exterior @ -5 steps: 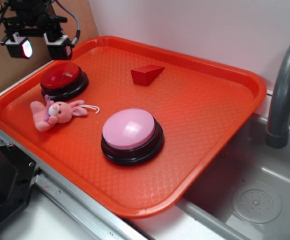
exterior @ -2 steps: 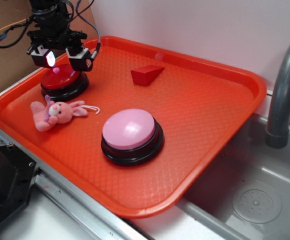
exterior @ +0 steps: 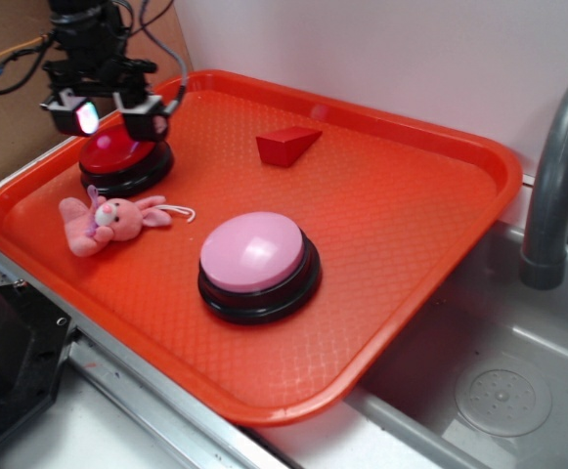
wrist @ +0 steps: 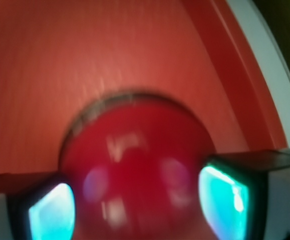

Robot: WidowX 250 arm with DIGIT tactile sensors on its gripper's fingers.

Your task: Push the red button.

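The red button (exterior: 119, 154), a glossy dark-red dome on a black ring base, sits at the far left of the orange tray (exterior: 401, 225). My gripper (exterior: 103, 110) hangs right over its dome, jaws spread wide and empty, one finger on each side. In the wrist view the dome (wrist: 135, 170) fills the space between my two glowing fingertips (wrist: 50, 212), blurred and very close below. I cannot tell whether the gripper touches the dome.
A larger pink-domed button (exterior: 258, 262) stands mid-tray. A small pink plush bunny (exterior: 108, 221) lies just in front of the red button. A red wedge block (exterior: 285, 145) lies at the back. A sink basin (exterior: 499, 391) and grey faucet (exterior: 557, 176) are at the right.
The gripper came down from above left onto the red button, then shifted slightly left and down over the last half second. The jaws stayed spread.
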